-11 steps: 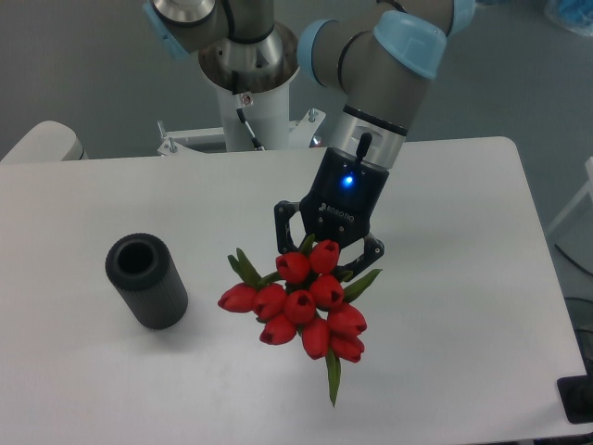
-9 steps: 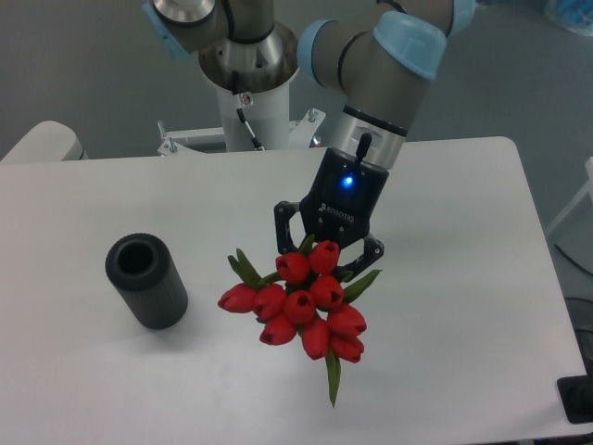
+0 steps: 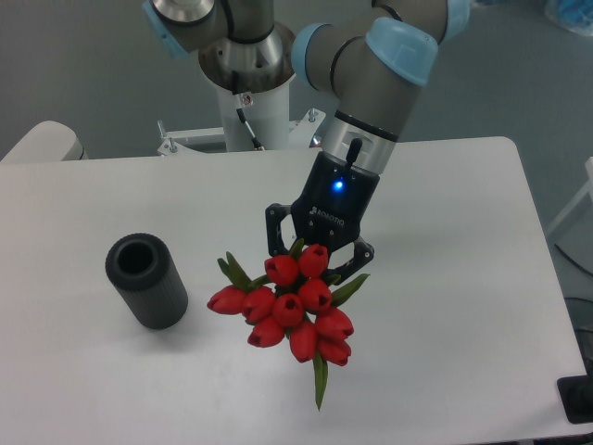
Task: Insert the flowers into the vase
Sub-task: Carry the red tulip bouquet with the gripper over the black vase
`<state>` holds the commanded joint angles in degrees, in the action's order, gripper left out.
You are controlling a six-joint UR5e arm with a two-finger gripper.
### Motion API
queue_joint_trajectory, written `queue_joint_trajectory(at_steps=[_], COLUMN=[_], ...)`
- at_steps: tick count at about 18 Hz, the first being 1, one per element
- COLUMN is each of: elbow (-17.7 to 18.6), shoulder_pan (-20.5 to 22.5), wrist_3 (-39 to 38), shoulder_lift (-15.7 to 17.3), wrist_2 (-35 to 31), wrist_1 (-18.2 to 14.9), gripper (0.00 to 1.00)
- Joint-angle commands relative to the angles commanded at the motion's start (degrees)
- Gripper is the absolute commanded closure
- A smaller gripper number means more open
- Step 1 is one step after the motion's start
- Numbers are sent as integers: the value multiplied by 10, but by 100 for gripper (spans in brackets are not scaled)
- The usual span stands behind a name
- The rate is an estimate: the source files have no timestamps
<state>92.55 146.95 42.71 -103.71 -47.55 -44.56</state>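
Observation:
The flowers (image 3: 289, 308) are a tight bunch of red tulip buds with green leaves, held in the air above the white table (image 3: 445, 213) near its middle. My gripper (image 3: 313, 252) is shut on the flowers' stems just behind the buds; the stems are hidden between the fingers. The vase (image 3: 145, 280) is a dark grey ribbed cylinder standing upright to the left, its round mouth open upward. The bunch is to the right of the vase, with a small gap between its leftmost bud and the vase.
The arm's white base column (image 3: 248, 102) stands at the table's back edge. A black object (image 3: 578, 400) sits at the table's front right corner.
The gripper and the flowers have shifted a little to the left, toward the vase. The vase has not moved.

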Motion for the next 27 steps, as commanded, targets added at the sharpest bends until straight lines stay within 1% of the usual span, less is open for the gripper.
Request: queue_joint_trajectory(at_steps=[5, 6, 7, 8, 10, 13, 15, 18, 19, 20, 21, 22, 25, 27], elbow=[-4, -5, -10, -15, -26, -24, -26, -28, -24, -15, 2, 8, 17, 36], shoulder_pan=[-1, -3, -15, -26, -33, -38, -54, -63, -64, -63, -64, -64, -65, -70], wrist_3=[3, 3, 5, 4, 5, 5, 5, 4, 3, 4, 6, 6, 5, 12], shoulder_lift=[-1, 0, -1, 1, -1, 0, 1, 3, 8, 20, 34, 44, 64, 78], wrist_2=[4, 7, 11, 20, 55, 115, 129, 162, 174, 183, 186, 188, 200, 200], wrist_1=[3, 4, 5, 5, 5, 6, 6, 6, 5, 6, 6, 6, 6, 7], gripper=[64, 65, 67, 67, 67, 67, 67, 67, 67, 67, 67, 67, 67, 67])
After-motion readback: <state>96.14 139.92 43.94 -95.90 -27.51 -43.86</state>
